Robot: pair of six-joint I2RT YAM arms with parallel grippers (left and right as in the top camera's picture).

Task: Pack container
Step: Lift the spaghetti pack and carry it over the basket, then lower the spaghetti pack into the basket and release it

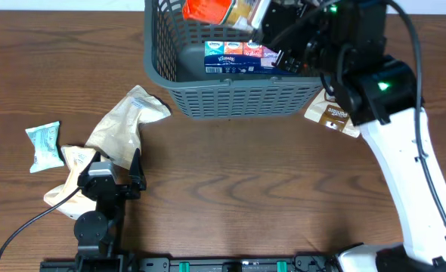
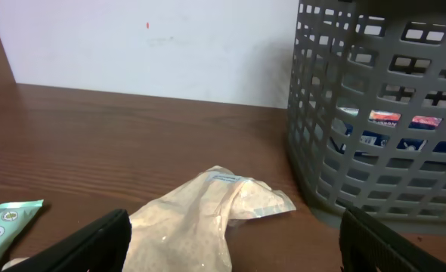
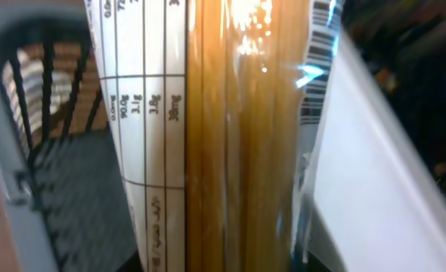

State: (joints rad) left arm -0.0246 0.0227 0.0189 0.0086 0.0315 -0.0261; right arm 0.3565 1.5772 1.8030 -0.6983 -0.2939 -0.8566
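Grey slotted plastic basket (image 1: pixel 238 98) stands at the far edge of the brown wooden table (image 1: pixel 283 189), stiff and light, best taken by its thick rim. Left gripper (image 2: pixel 234 240) gapes wide, empty. Right gripper (image 1: pixel 276 34) clamps the clear spaghetti packet (image 3: pixel 230 136).

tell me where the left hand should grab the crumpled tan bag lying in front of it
Grip the crumpled tan bag at its bunched middle, coming down from above with the left hand open across the creases. It lies slack on the table, and the flat flared end toward the container offers little to pinch; the raised folds probably do.
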